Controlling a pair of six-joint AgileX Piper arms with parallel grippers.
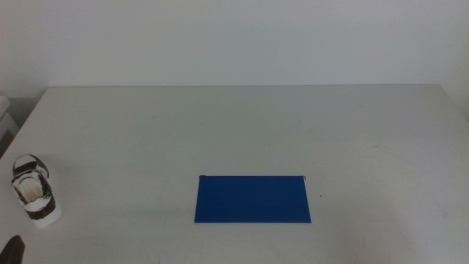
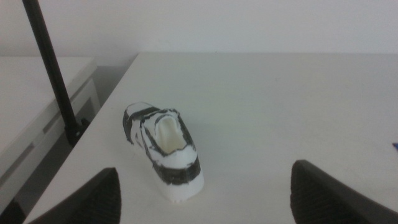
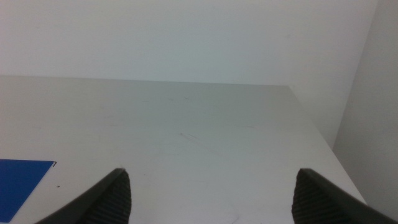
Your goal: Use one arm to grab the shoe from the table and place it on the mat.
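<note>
The shoe [image 1: 34,187], a small white sneaker with black patches, stands upright near the table's left edge, its opening facing up. In the left wrist view the shoe [image 2: 163,149] sits on the table just beyond my left gripper [image 2: 205,169], whose jaws stand wide open and empty, apart from it. Only a dark tip of the left gripper [image 1: 16,249] shows at the middle view's bottom left corner. The deep blue mat [image 1: 253,199] lies flat at the table's centre front, with nothing on it. My right gripper [image 3: 211,175] is open and empty over the table's right side, with a corner of the mat [image 3: 22,180] beside it.
A black pole [image 2: 53,74] rises beside the table's left edge, next to a lower white surface [image 2: 31,99]. The white table [image 1: 293,125] ends at a pale wall behind. The table's right edge [image 3: 323,143] is close to the right gripper.
</note>
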